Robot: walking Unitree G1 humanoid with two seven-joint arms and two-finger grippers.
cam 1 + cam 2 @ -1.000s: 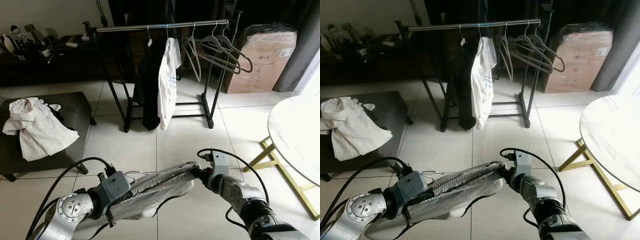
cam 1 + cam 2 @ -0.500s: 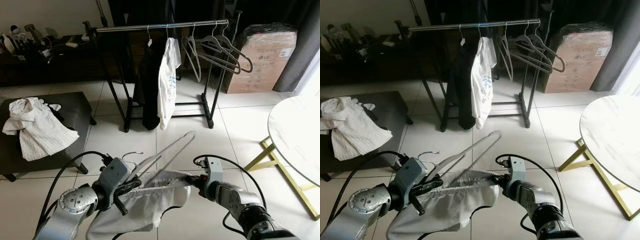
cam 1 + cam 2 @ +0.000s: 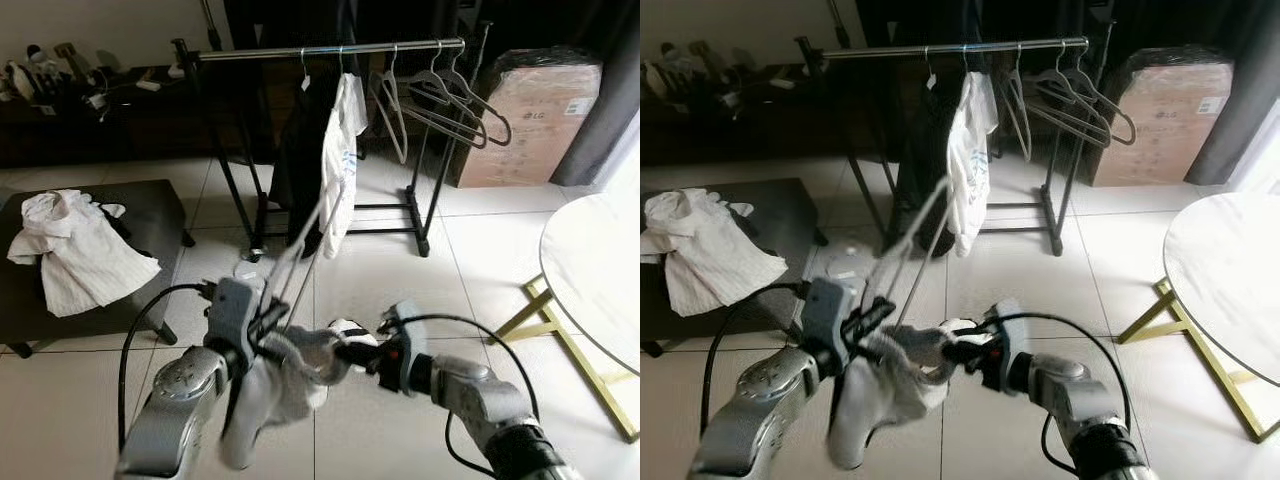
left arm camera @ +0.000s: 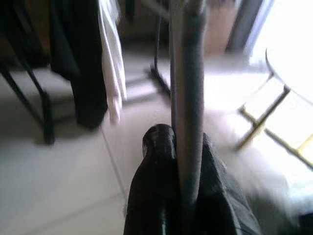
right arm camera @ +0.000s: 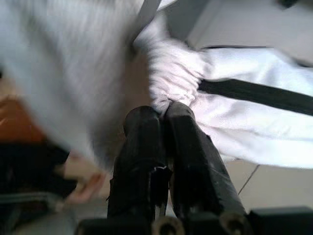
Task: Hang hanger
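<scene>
Nearest the camera, the left gripper (image 3: 262, 322) is clenched on the pale grey plastic hanger (image 3: 297, 245), which stands steeply tilted with its long arm rising toward the rack. A crumpled white cloth garment (image 3: 275, 385) hangs bunched off the hanger's lower end. The right gripper (image 3: 352, 352) is closed on a fold of that garment, pinching the fabric just beside the left gripper.

The garment looks only partly threaded on, so the step in hand is probably taking the garment off the hanger before carrying it over. To do it well, the right gripper should draw the cloth off the hanger's arm while the left keeps the hanger steady, and both should keep the fabric off the white tiled floor (image 3: 380, 270).

The left wrist view shows the hanger's bar running straight up between the black fingers (image 4: 157, 147), a firm grip that the head views blur. The right wrist view shows the pinched white fold at the fingertips (image 5: 168, 113), confirming the cloth is really caught.

Further off, a low dark bench (image 3: 160, 215) carries a rumpled striped white shirt (image 3: 75, 250) toward its left edge. On the right stands a round white table with gold legs (image 3: 600, 270). Farthest, the black metal clothes rack (image 3: 330, 52) holds a white shirt (image 3: 342, 160), dark clothes and empty grey hangers (image 3: 450, 95); a brown cardboard box (image 3: 535, 120) sits beyond.
</scene>
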